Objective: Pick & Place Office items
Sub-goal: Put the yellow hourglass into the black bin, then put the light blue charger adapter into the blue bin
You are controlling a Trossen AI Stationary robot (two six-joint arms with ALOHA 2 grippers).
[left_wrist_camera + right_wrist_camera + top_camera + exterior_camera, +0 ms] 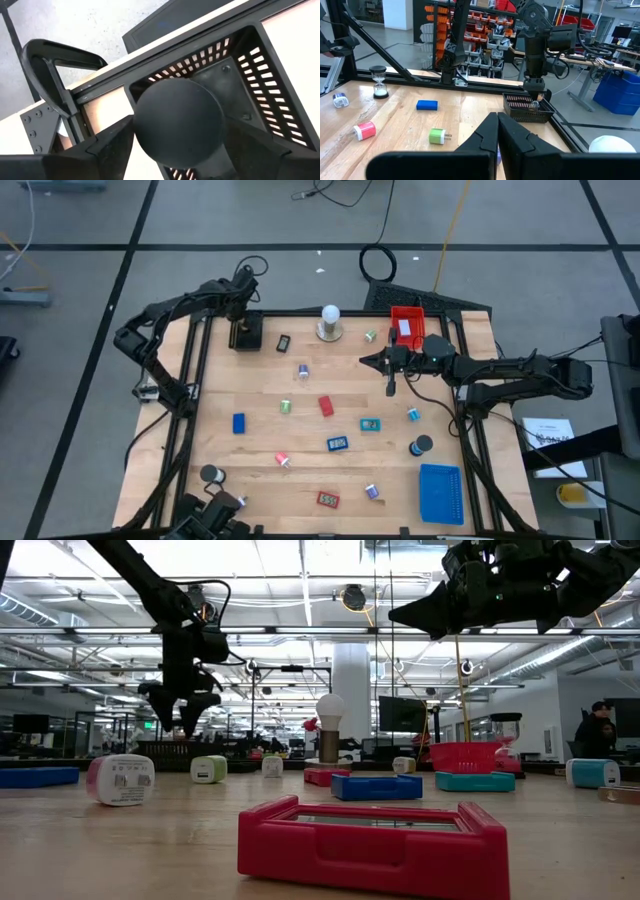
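My left gripper (243, 318) hangs at the table's far left over the black tray (247, 335), pointing steeply down with its fingers apart. In the left wrist view a black round piece (177, 122) shows between the fingertips, above the tray's solid floor (260, 75). My right gripper (366, 361) is shut and empty, held level above the table's far right, pointing left. Several office items lie loose on the wood, among them a blue block (238, 423), a red block (325, 406), a teal piece (370, 424) and an hourglass. My left gripper has the black round piece (177, 122) between its two fingertips (117, 142), which point down from above. The piece's edges meet both fingers in the wrist view. Whether they touch it or it is loose over the tray, I cannot tell.
A red tray (406, 326) stands at the far right and a blue tray (440, 492) at the near right. A white ball on a grey base (330, 322) sits at the far middle and an hourglass (210, 474) at the near left. Black frame rails (190, 380) border the table.
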